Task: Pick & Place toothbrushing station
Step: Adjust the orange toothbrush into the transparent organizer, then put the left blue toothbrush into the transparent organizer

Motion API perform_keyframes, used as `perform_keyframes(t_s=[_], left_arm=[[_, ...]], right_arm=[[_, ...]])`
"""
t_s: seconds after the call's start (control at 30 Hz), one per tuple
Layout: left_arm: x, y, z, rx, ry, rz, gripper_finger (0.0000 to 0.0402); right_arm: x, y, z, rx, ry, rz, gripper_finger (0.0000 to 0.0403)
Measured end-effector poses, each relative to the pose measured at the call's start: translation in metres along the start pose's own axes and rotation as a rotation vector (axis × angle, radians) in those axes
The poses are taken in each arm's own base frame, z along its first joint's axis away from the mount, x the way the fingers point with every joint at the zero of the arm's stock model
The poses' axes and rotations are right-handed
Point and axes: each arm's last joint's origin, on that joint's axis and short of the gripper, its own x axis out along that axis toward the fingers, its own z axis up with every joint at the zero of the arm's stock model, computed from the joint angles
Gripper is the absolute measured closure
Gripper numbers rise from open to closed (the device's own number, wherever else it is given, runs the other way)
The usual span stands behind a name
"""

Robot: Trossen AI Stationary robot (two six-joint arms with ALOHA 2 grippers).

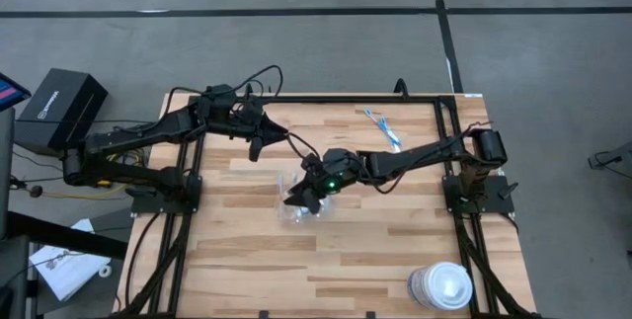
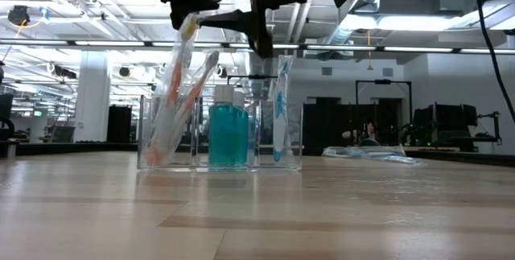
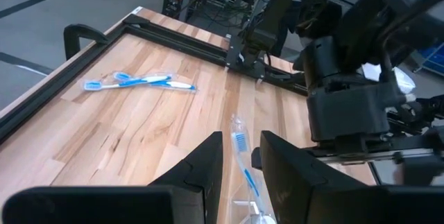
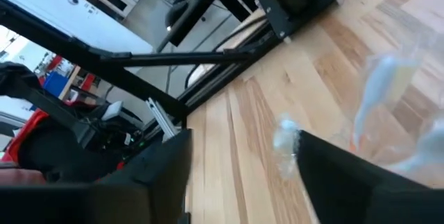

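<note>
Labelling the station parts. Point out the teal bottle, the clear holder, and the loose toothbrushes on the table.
Teal bottle [image 2: 228, 135], low view, middle of its body.
Clear holder [image 2: 292, 157], low view, bare right wall.
Loose toothbrushes [image 3: 142, 82], left wrist view, where the wrapped pair crosses.

One clear organizer [image 2: 219, 143]; one teal bottle [image 2: 228, 135]; two loose toothbrushes [image 1: 380, 126]; one white container [image 1: 441, 285].

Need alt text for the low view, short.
A clear plastic organizer stands on the wooden table, holding orange-and-white wrapped toothbrushes, a teal bottle and a blue toothbrush. Dark robot arms reach down from above. More wrapped toothbrushes lie farther back.
</note>
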Motion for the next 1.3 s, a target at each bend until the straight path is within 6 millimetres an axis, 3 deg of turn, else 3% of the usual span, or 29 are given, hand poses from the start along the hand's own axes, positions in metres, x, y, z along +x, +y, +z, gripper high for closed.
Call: perform_keyframes(t_s=[0.2, 0.43, 0.77, 1.03, 1.3], left_arm=[[0.000, 0.000, 0.000, 0.000, 0.001, 0.000, 0.0309], [0.000, 0.000, 0.000, 0.000, 0.001, 0.001, 0.0309], [0.000, 0.000, 0.000, 0.017, 0.005, 0.003, 0.0309], [-0.008, 0.023, 0.004, 0.011, -0.027, 0.092, 0.0309], [-0.028, 0.057, 0.015, 0.023, -0.116, 0.163, 0.0309]], right_arm=[[-0.001, 0.005, 0.009, -0.008, -0.025, 0.016, 0.0115], [-0.002, 0.013, 0.021, -0.032, -0.053, 0.044, 0.0112], [-0.012, 0.019, 0.058, -0.109, -0.147, 0.072, 0.0112], [-0.064, 0.019, 0.128, -0.200, -0.364, 0.029, 0.0113], [-0.132, -0.027, 0.179, -0.162, -0.237, -0.467, 0.0113]])
